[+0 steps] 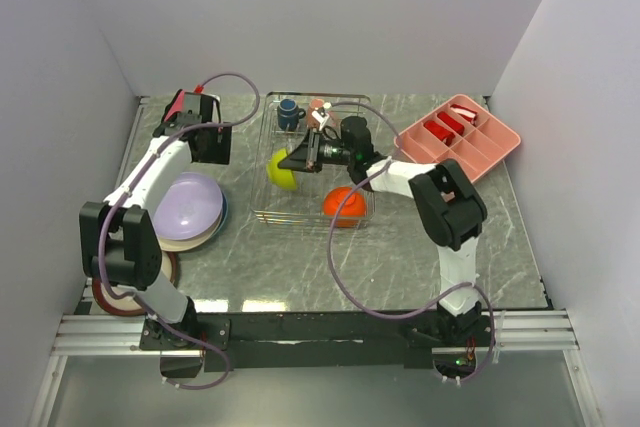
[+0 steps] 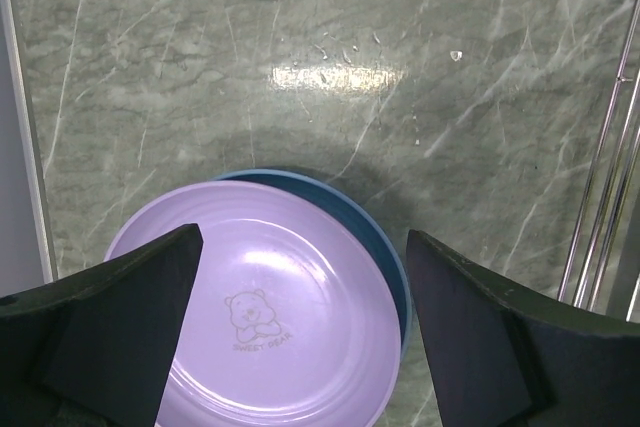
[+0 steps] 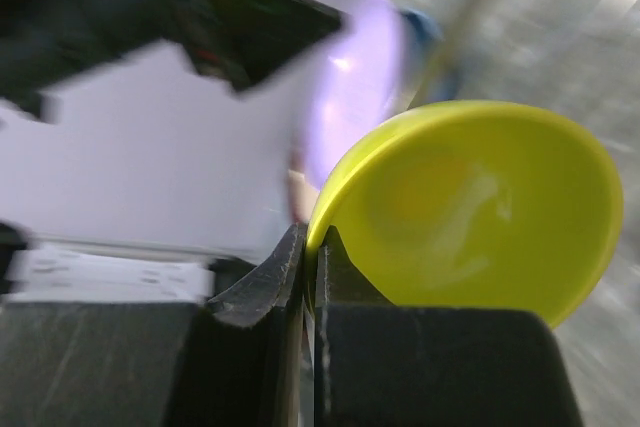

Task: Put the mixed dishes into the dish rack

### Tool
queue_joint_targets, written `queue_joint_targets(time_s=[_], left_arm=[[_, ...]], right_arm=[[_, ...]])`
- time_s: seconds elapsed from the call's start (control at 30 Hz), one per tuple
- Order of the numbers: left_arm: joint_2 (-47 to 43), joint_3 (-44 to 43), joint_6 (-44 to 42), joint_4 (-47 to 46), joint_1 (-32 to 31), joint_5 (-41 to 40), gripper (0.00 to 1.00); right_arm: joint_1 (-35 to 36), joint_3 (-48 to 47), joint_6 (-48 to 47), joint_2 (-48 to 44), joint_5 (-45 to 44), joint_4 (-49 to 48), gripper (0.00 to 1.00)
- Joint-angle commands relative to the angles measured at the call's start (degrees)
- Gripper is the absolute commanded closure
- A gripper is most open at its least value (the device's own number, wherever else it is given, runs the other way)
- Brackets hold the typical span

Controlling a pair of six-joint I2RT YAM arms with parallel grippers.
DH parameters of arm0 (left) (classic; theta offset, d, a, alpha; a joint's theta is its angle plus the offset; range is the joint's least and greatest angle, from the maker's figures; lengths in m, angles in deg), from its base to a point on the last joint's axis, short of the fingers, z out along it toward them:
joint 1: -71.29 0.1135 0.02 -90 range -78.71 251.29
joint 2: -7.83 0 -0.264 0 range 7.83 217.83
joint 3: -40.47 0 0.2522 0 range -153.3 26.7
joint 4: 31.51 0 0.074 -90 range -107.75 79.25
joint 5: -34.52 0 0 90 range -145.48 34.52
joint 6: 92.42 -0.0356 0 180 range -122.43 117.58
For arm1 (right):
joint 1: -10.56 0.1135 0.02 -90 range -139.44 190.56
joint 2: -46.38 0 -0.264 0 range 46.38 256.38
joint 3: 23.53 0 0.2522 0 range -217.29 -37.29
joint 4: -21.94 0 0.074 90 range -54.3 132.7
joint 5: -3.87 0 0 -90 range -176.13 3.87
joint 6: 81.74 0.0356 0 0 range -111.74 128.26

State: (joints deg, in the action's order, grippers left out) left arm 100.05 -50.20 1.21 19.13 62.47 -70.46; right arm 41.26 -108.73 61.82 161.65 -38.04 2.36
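My right gripper point(image 1: 296, 160) is shut on the rim of the yellow-green bowl point(image 1: 282, 169), holding it tilted over the left part of the wire dish rack point(image 1: 262, 215); the bowl fills the right wrist view point(image 3: 470, 212). The dark blue mug point(image 1: 290, 113) and small pink cup point(image 1: 317, 105) sit at the rack's back, the orange bowl point(image 1: 344, 205) at its front right. My left gripper point(image 1: 208, 143) is open above the lavender plate point(image 2: 270, 307), which lies on the light-blue plate point(image 2: 385, 247). A red-rimmed cream plate point(image 1: 112, 299) lies at the front left, partly hidden by my left arm.
A pink compartment tray point(image 1: 470, 142) with red items stands at the back right. A red-pink cloth point(image 1: 182, 105) lies in the back left corner. White walls close in the table on three sides. The rack's wires point(image 2: 600, 207) show at the right of the left wrist view.
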Motion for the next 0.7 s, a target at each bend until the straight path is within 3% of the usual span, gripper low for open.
queue_joint_targets(time_s=[0.0, 0.33, 0.67], left_arm=[[1.3, -2.6, -0.2, 1.1, 0.1, 0.2, 0.1], [2.7, -3.9, -1.5, 1.8, 0.0, -1.7, 0.1], [5.2, -6.0, -1.0, 1.2, -0.3, -1.6, 0.1]], right_arm=[[0.8, -1.9, 20.3, 3.3, 1.7, -27.6, 1.0], [1.0, -3.9, 26.3, 8.2, -1.8, -33.4, 1.0], [0.8, 0.4, 24.4, 5.8, -8.3, -25.1, 1.0]])
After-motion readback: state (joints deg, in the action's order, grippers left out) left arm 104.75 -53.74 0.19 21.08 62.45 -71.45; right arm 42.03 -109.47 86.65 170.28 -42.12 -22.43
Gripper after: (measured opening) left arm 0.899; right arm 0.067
